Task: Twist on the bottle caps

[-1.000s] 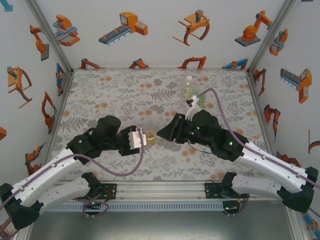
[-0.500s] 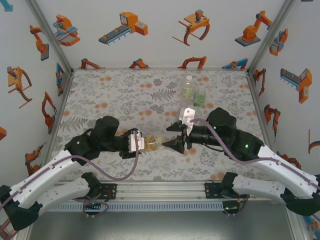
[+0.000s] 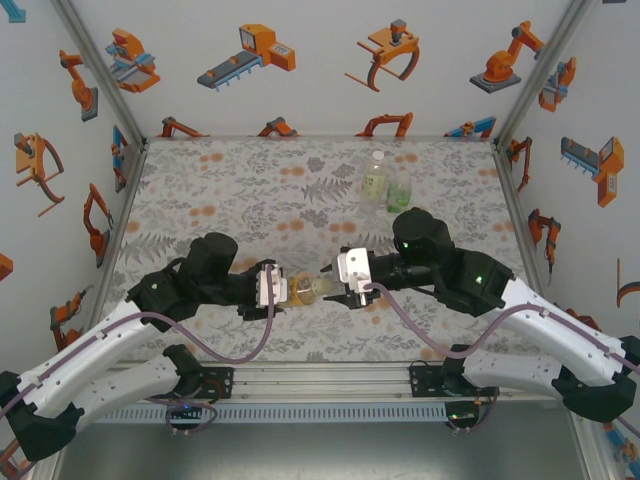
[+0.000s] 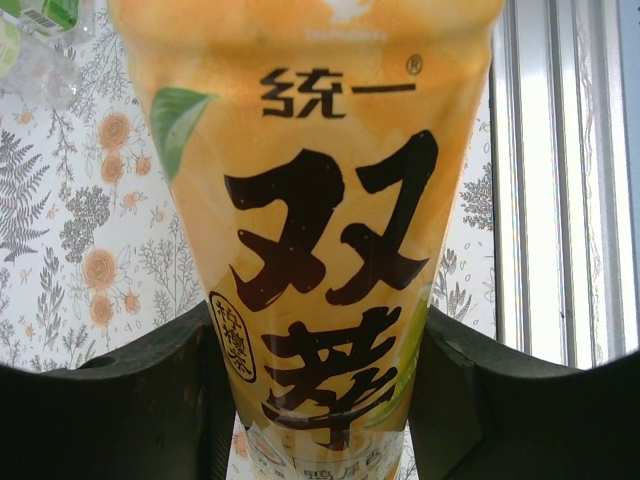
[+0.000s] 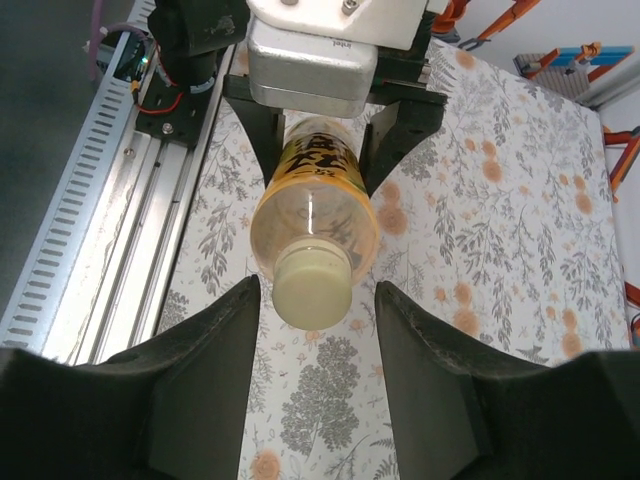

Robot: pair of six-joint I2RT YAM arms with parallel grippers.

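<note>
Over floral table [image 3: 250,180], left end effector [image 3: 286,288] clamps amber bottle [image 3: 308,290], its cap [image 5: 312,285] untouched between right end effector's [image 5: 317,300] parted fingers.

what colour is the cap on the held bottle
Pale creamy white cap; clearest in the right wrist view.

Flowered cloth [image 3: 250,190] spreads beneath the left gripper [image 3: 290,290] and right gripper [image 3: 330,288]; a slotted metal rail [image 3: 320,385] runs alongside them; white walls [image 3: 310,95] bearing orange robot pictures [image 3: 250,55] stand well beyond

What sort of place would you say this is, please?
Likely an enclosed robot test cell: white walls printed with orange robot pictures, a floral-covered table, and an aluminium mounting rail at its near edge.
</note>
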